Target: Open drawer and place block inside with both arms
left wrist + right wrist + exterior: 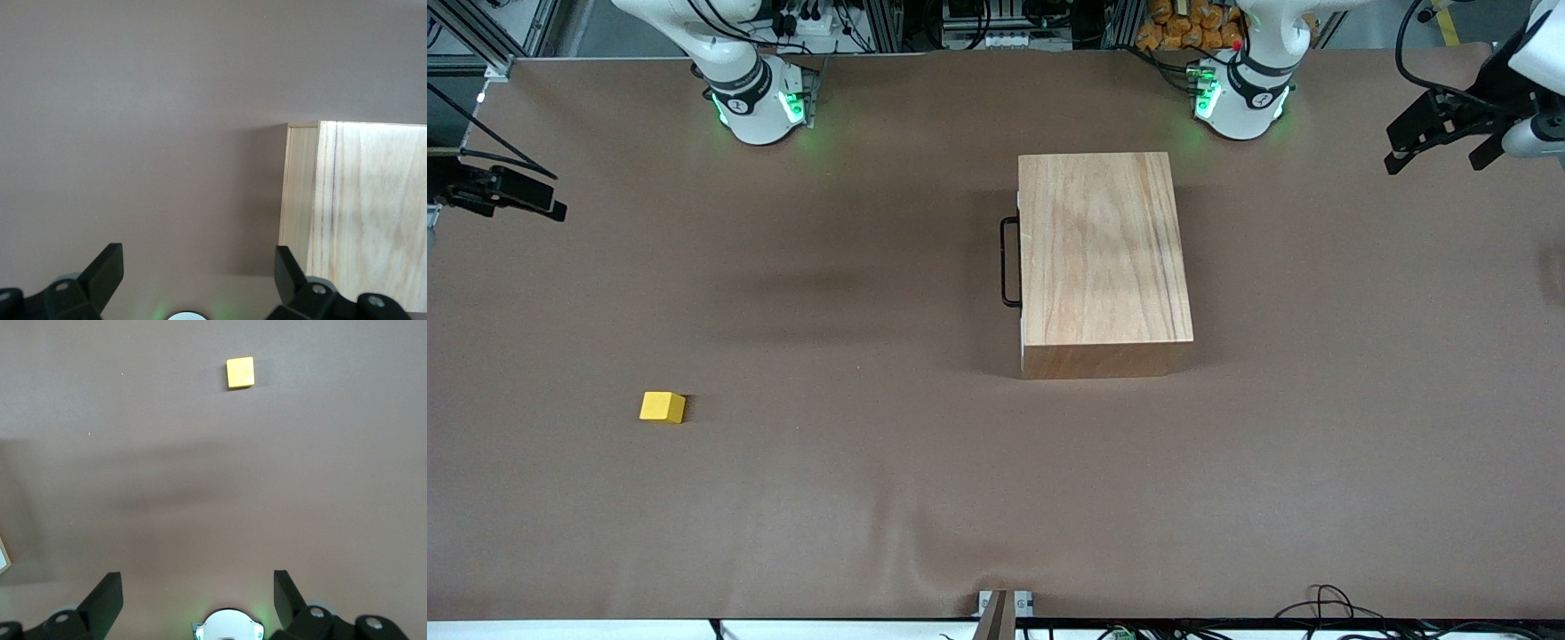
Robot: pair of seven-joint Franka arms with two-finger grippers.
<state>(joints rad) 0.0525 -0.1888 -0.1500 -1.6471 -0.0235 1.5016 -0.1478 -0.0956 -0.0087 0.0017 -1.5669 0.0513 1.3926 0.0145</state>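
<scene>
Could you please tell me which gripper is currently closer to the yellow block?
Right. The right gripper hangs open over the table's edge at the block's end; the left gripper, also open, is up past the wooden box at its own end.

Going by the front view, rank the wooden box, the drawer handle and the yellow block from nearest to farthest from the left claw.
From the left claw, open over the left arm's end of the table:
1. Wooden box, mid-table.
2. Drawer handle, on the box's face toward the right arm's end.
3. Yellow block, toward the right arm's end, nearest the front camera.
</scene>
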